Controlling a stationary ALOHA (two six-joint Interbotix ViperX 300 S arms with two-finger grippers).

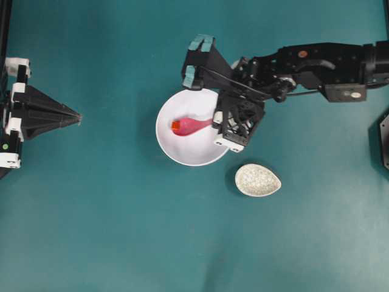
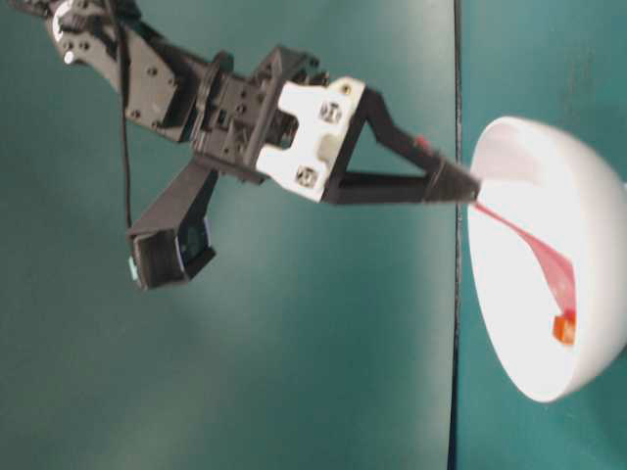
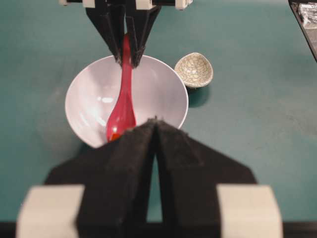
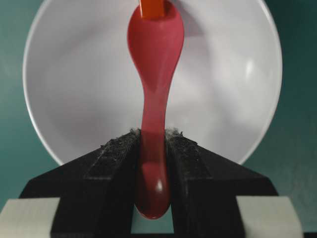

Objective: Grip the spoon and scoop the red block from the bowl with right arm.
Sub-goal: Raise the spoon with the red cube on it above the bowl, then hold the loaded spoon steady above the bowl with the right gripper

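The overhead view looks straight down on the table (image 1: 91,243) from well above, taking in both arms. The table-level view, rolled sideways, sits close beside the bowl (image 2: 588,294). Each wrist view looks out along its own fingers, facing the other across that bowl (image 3: 163,89), the right nearest (image 4: 74,99).

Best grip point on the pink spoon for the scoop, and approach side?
The straight handle, near its end, as the right gripper holds it now: jaws pinch the narrow handle of the spoon from both sides. Come from the bowl rim on the right arm's side, opposite the scoop. That leaves the scoop free to reach the red block at its tip.
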